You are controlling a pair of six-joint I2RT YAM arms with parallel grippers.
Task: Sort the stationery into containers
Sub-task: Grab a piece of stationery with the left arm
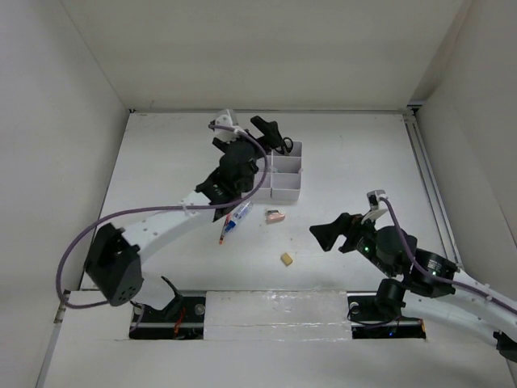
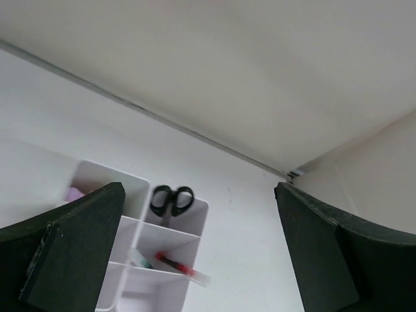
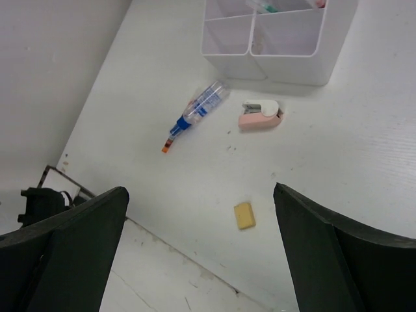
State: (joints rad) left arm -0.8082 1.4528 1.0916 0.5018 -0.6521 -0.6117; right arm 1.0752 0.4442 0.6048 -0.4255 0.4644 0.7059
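Blue-white plastic tube is lying on the white surface, just on the near side of the white plastic compartment organizer. Its long axis is running diagonally, orange tip pointing near-left. Left hand is hovering over the organizer, spread wide, holding nothing. Small pink clip-like item and yellow eraser cube are sitting right of the tube. Right hand is gaping empty too, facing left toward them; the eraser looks nearest to it.

The left arm overhangs the organizer on its left, while open table surrounds the yellow eraser.
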